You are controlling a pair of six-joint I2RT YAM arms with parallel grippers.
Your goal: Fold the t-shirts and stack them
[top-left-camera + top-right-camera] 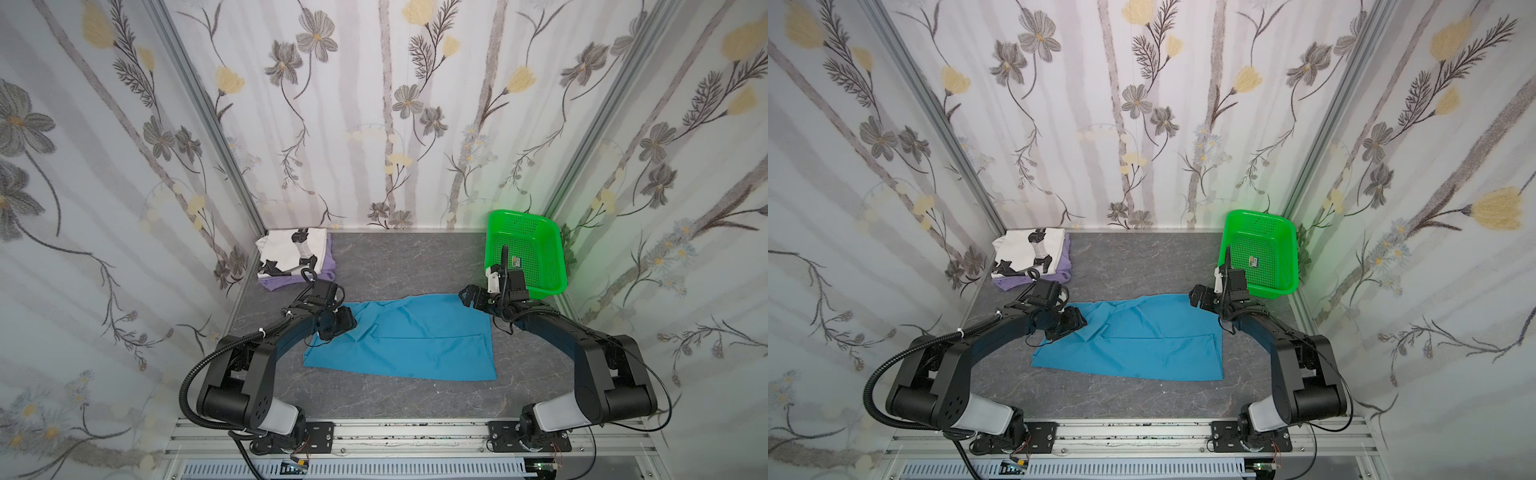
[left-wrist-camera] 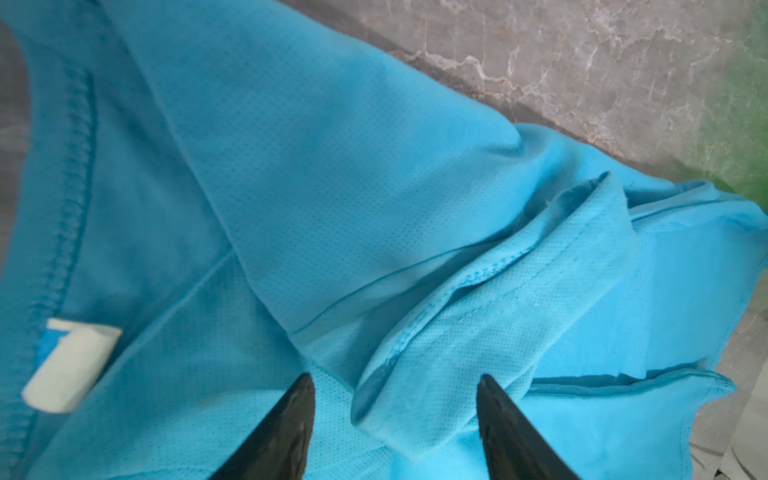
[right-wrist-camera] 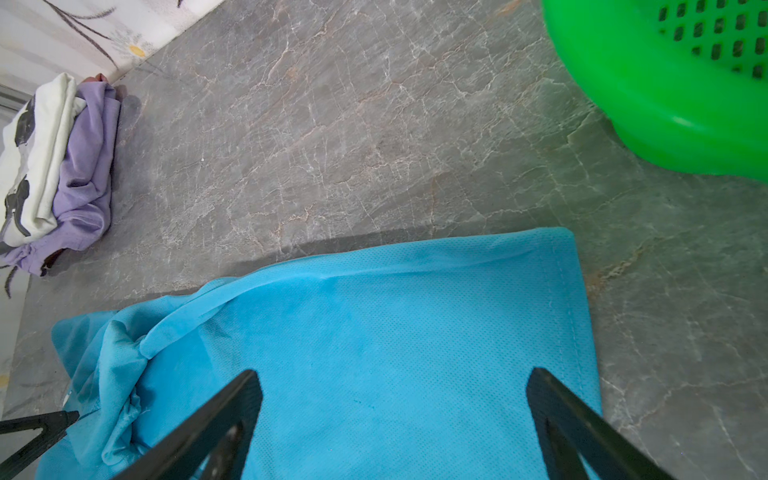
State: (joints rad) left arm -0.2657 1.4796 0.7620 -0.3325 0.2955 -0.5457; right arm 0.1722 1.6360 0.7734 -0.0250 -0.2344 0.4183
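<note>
At the far left corner of the table (image 1: 399, 257) we see the white printed t-shirt (image 1: 286, 249) folded on top of the lavender t-shirt (image 1: 282, 284). Nearer the front and to the right, our left gripper (image 2: 395, 386) hangs over the collar end of the teal t-shirt (image 1: 415, 345), jaws apart with a raised fold of cloth between them. The teal t-shirt lies spread mid-table. Our right gripper (image 3: 392, 378) stands wide apart above its far right corner, near the green basket (image 1: 552, 291)
</note>
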